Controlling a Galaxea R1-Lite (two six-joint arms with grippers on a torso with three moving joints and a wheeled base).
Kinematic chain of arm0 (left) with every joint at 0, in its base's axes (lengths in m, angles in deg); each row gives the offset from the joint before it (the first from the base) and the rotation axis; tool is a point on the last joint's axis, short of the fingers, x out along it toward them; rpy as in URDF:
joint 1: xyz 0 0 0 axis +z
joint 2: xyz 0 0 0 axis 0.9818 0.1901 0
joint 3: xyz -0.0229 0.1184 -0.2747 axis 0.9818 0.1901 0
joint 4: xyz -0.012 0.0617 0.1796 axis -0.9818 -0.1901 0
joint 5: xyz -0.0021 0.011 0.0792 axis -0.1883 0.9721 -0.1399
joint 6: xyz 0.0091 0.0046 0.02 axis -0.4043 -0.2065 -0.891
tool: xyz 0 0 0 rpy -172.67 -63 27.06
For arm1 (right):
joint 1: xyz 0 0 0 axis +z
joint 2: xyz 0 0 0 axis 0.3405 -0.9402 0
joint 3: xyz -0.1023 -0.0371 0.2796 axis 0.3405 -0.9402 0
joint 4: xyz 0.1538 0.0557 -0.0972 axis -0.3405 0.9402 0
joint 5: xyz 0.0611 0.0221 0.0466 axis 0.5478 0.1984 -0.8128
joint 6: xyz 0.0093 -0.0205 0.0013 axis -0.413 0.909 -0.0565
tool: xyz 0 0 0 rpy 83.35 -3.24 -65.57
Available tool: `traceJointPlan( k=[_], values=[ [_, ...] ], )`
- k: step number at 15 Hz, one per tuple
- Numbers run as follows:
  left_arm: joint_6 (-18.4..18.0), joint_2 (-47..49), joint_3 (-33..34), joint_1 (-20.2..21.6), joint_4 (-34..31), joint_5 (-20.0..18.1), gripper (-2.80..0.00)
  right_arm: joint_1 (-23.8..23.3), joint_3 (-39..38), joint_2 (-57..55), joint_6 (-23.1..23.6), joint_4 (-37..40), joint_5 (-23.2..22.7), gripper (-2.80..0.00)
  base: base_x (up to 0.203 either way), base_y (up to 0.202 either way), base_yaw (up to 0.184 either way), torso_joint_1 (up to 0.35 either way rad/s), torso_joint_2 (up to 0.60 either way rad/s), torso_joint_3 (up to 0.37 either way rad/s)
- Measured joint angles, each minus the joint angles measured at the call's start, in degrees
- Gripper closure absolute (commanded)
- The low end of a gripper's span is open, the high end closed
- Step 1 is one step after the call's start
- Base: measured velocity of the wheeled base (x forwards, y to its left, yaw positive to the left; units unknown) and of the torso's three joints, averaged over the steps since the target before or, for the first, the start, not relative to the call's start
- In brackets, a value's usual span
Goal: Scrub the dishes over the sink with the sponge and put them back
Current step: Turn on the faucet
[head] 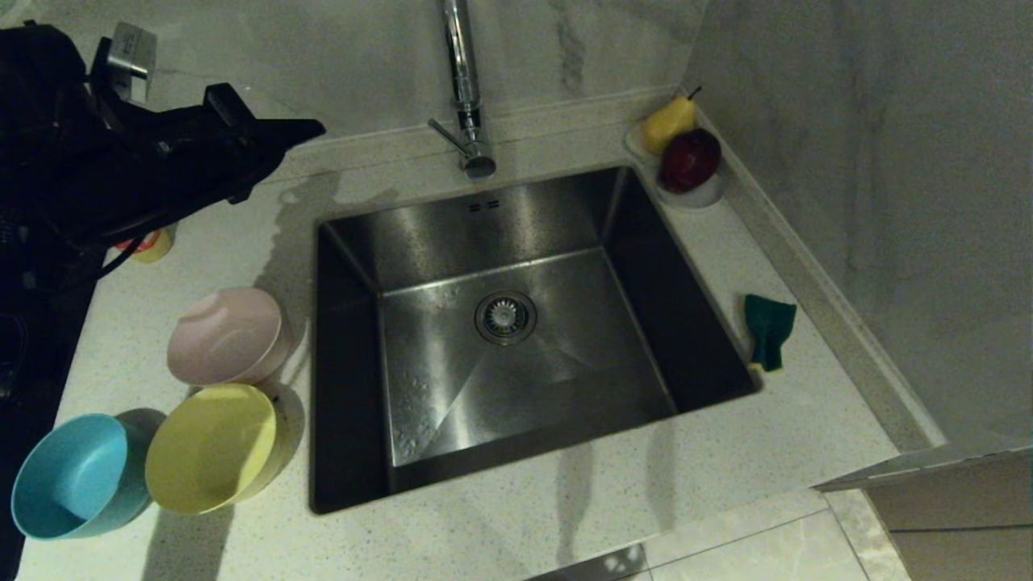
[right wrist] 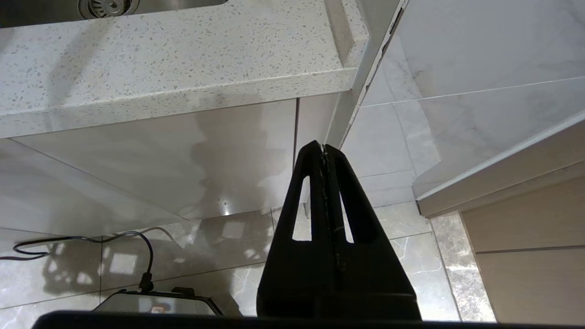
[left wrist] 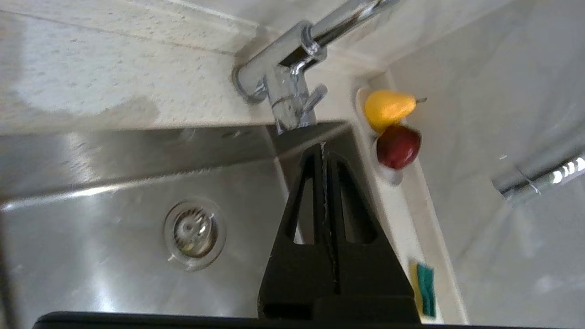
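Observation:
Three bowls stand on the counter left of the sink (head: 516,234): a pale pink one (head: 227,336), a yellow one (head: 214,448) and a light blue one (head: 77,476). The green-and-yellow sponge (head: 768,329) lies on the counter right of the basin; the left wrist view shows the sponge (left wrist: 424,288) too. My left gripper (head: 311,129) hangs shut and empty above the counter at the back left, pointing toward the faucet (head: 464,89). In the left wrist view this gripper (left wrist: 322,146) has both fingers pressed together. My right gripper (right wrist: 322,147) is shut, parked higher than the counter edge, holding nothing.
A small white dish (head: 696,192) with a yellow pear (head: 668,121) and a red apple (head: 688,159) sits at the back right corner. A black cooktop (head: 24,355) borders the counter on the left. A wall rises along the right side.

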Motion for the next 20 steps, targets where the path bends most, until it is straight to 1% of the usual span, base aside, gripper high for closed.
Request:
traceJointPlan(
  k=[2,4,7,10,12,15,18,20],
  values=[
    [3.53,2.71,-1.40,-0.74,3.60,0.02,0.00,0.00,0.00,0.00,0.00,0.02,0.00,0.00,0.000,0.000,0.000,0.000,0.00,0.000],
    [5.04,5.72,-4.85,-1.40,6.19,0.17,0.00,0.00,0.00,0.00,0.02,0.02,0.00,0.00,0.000,0.000,0.000,0.000,0.00,0.000],
    [5.15,9.89,-9.33,-2.75,6.72,0.02,0.00,0.00,0.00,0.00,0.00,0.00,0.00,0.00,0.000,0.000,0.000,0.000,0.00,0.000],
    [5.03,15.23,-16.69,-5.02,6.77,1.35,0.00,0.00,0.00,0.00,0.00,0.00,0.00,0.00,0.000,0.000,0.000,0.000,0.00,0.000],
    [4.96,18.13,-18.88,-6.75,6.85,2.17,0.00,0.00,0.00,0.00,0.02,0.01,0.00,0.00,0.000,0.000,0.000,0.000,0.00,0.000],
    [4.98,21.22,-20.91,-7.63,6.85,2.79,0.00,0.00,0.00,0.00,0.02,0.01,0.00,0.00,0.000,0.000,0.000,0.000,0.00,0.000],
    [4.83,23.22,-23.50,-8.00,6.82,5.07,0.00,0.00,0.00,0.00,0.01,0.00,0.00,0.00,0.000,0.000,0.000,0.000,0.00,0.000],
    [5.04,24.31,-26.75,-8.00,5.98,7.25,0.00,0.00,0.00,0.00,0.02,0.00,0.00,0.00,0.000,0.000,0.000,0.000,0.00,0.000]
  ],
)
